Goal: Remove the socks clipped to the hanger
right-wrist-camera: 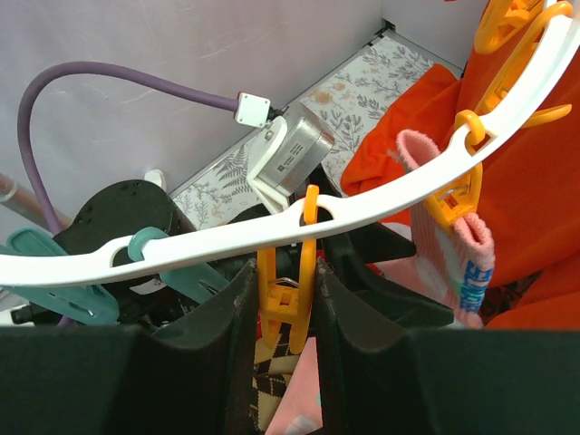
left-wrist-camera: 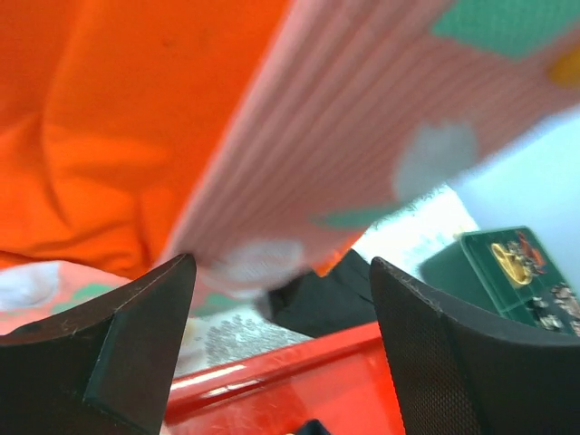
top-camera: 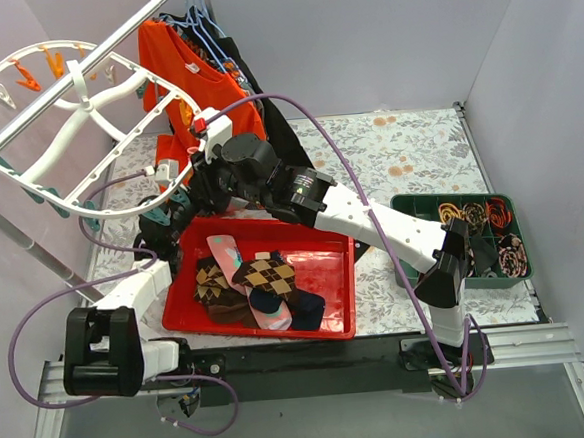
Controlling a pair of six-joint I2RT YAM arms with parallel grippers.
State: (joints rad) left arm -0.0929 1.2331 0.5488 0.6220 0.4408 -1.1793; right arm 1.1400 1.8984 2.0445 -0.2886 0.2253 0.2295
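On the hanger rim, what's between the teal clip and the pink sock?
One orange clip, pinched by the right gripper; the right wrist view shows it.

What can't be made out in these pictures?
Top view: contents of the green box, too small.
Left wrist view: pink sock, blurred by closeness, ends cut off at the edges.
Right wrist view: argyle sock, mostly hidden by the right gripper squeezing an orange clip.

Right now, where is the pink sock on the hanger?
Right wrist view: the pink sock hangs at the right from an orange clip on the white hanger, in front of the orange shirt.
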